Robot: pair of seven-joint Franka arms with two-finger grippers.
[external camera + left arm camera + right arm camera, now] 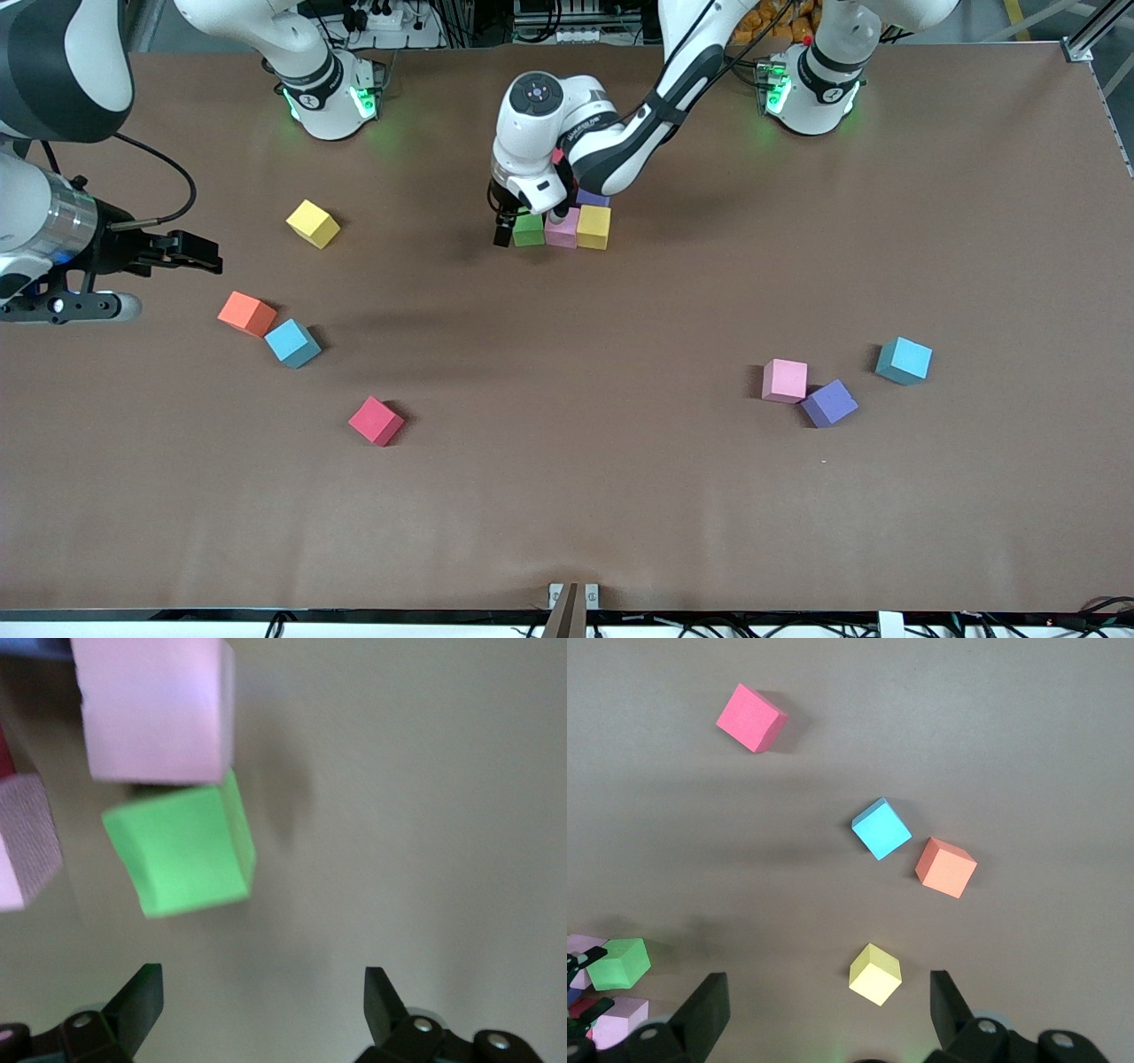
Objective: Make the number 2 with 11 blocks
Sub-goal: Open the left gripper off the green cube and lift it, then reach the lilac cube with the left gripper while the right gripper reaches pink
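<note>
Nearest lies a red block point(376, 421), loose. Mid-table, the green block point(529, 229) is set beside the partial number 2 point(578, 223); left gripper point(507, 223) is spread above it, right gripper point(199, 252) spread, waiting. Another block is fetched next.

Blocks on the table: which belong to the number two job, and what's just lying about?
Job: joined green block, pink block, yellow block; loose cubes yellow, orange, blue, red, pink, purple, second blue; left gripper open beside green; right gripper open, waiting over its table end.
Lying about: metal bracket, near edge.
</note>
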